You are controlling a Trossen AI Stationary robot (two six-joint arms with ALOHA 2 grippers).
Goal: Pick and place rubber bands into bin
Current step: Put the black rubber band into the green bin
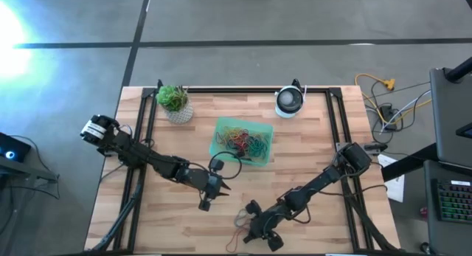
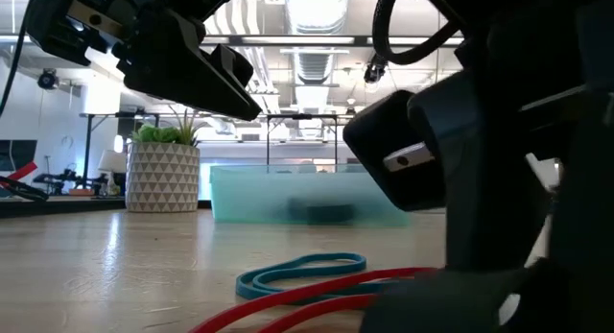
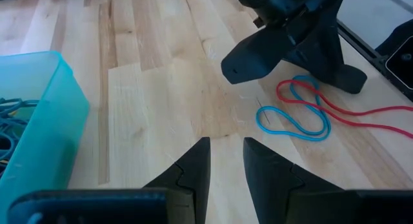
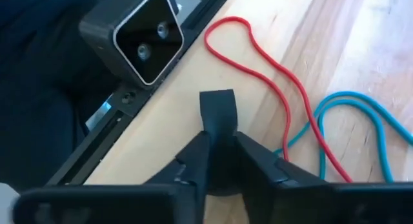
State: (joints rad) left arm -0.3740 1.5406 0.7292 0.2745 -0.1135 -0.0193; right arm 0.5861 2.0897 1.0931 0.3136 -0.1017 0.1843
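So there's a red rubber band (image 4: 271, 69) and a blue rubber band (image 4: 361, 121) lying tangled together on the worktop (image 1: 310, 160) near its front edge, well apart from the green bin (image 1: 243, 141), which already has a pile of bands in it. The right end effector (image 4: 219, 143) is down just beside the red one, fingers nearly closed, nothing visibly pinched. The left end effector (image 3: 226, 156) hovers between bin and bands, slightly open and empty.

bin (image 1: 218, 140) mid-table with rubber bands (image 1: 247, 142) in it; plant pot (image 1: 177, 104) to its left, round device (image 1: 290, 102) at back-right; two loose bands (image 3: 303, 110) near front edge.
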